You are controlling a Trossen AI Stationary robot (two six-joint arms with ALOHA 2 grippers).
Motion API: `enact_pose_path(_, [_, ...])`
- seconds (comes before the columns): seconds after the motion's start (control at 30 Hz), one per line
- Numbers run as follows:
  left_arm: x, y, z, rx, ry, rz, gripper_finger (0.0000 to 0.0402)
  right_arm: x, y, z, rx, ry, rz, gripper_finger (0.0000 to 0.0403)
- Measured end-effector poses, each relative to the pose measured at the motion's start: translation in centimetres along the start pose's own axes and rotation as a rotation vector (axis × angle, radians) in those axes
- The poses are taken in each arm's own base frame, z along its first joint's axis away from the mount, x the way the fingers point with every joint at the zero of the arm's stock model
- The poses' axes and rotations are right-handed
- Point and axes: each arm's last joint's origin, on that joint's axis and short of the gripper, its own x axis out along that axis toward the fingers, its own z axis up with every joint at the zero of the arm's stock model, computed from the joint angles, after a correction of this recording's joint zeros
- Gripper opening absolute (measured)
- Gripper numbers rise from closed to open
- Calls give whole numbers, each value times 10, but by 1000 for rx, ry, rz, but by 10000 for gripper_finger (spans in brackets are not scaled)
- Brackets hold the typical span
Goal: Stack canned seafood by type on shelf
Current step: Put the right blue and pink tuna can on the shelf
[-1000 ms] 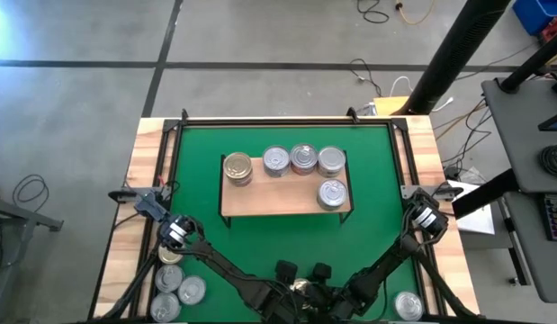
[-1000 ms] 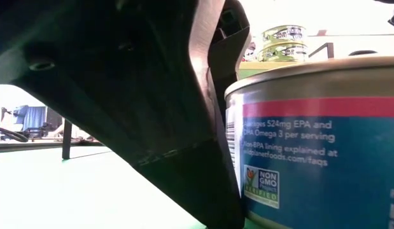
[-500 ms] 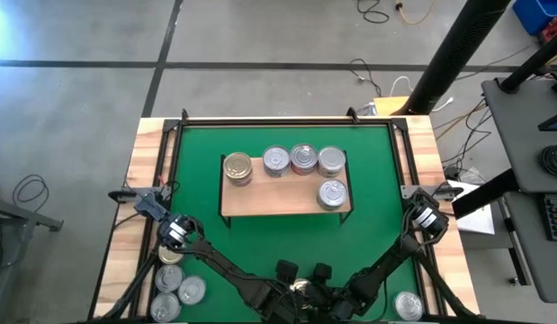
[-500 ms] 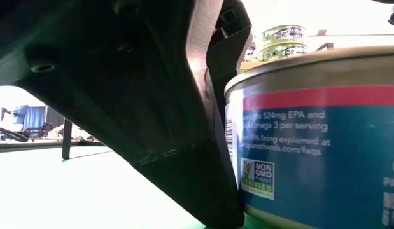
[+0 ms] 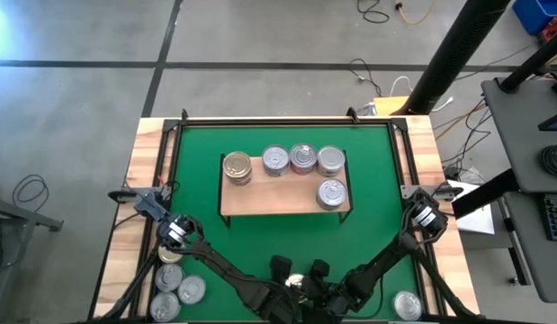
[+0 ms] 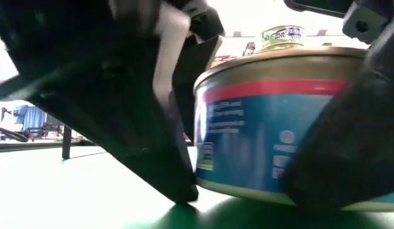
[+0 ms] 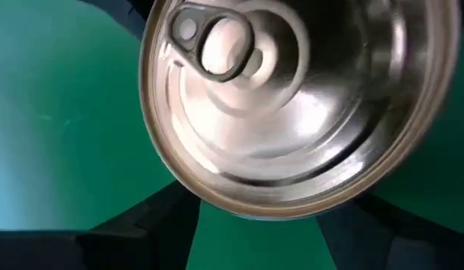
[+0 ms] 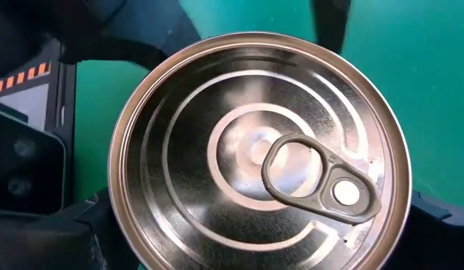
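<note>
You now have both grippers at one blue-labelled tin (image 6: pixel 279 121) on the green mat (image 5: pixel 287 238) at the table's near edge: a second ago only one dark finger stood beside it, and now the left gripper has come in, so fingers flank both sides. Whether either claw pinches the tin, you cannot tell. On the shelf (image 5: pixel 278 196), five tins sit unchanged.

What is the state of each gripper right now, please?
Left gripper: part open, at the silver tin.
Right gripper: placed around the same tin; whether it grips cannot be told.
</note>
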Motion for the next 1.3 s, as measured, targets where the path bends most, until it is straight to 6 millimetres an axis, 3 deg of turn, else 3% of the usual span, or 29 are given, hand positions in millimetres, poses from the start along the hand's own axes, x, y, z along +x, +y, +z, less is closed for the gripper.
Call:
enact_pose_path(0.17, [-5, -1, -17, 42, 73, 136, 231, -2, 4, 4, -2, 17, 8, 363])
enact_pose_path(0.37, [-28, 0, -59, -70, 108, 169, 232, -10, 14, 21, -93, 72, -38, 363])
enact_pose_path(0.6, [-84, 25, -110, -287, 43, 94, 230, -24, 32, 62, -204, 51, -26, 363])
enact_pose_path(0.77, [-122, 48, -129, -367, -59, -44, 230, -32, 35, 105, -229, 25, -43, 363])
enact_pose_path(1.0, [-179, 92, -151, -443, -214, -132, 230, -44, 17, 171, -266, 17, -118, 363])
enact_pose_path(1.17, [-215, 125, -165, -505, -391, -127, 230, -47, -9, 214, -273, 5, -177, 363])
enact_pose_path(1.3, [-235, 143, -167, -512, -528, -148, 230, -44, -33, 237, -242, 10, -231, 363])
